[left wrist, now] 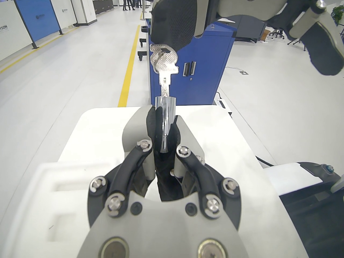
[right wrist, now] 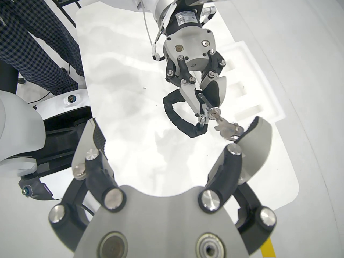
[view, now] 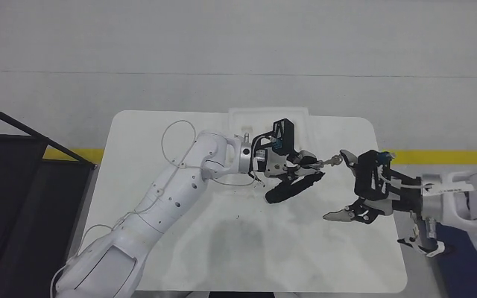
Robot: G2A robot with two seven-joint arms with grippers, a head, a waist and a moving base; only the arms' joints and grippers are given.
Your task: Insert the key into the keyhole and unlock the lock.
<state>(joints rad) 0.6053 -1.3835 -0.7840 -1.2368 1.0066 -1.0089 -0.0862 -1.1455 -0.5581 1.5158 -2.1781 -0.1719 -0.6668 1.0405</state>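
Observation:
The lock has a chrome cylinder (left wrist: pixel 165 124) and a black cable loop (right wrist: pixel 177 116). My left gripper (left wrist: pixel 165 116) is shut on the cylinder and holds it above the table's middle (view: pixel 298 165). The silver key (left wrist: pixel 164 63) sits with its blade in the keyhole and its head sticking out toward the right arm (right wrist: pixel 228 130). My right gripper (right wrist: pixel 174 124) stands open just beyond the key (view: pixel 337 186). One of its fingers (right wrist: pixel 258 135) is at the key's head, seemingly touching it, while the other finger (right wrist: pixel 94 135) is far off to the side.
A white foam tray (view: pixel 253 119) with recessed slots lies at the table's far edge behind the left gripper. The white table (view: pixel 223 246) has bare room toward its front. A blue cabinet (left wrist: pixel 212 63) stands off the table beyond the key.

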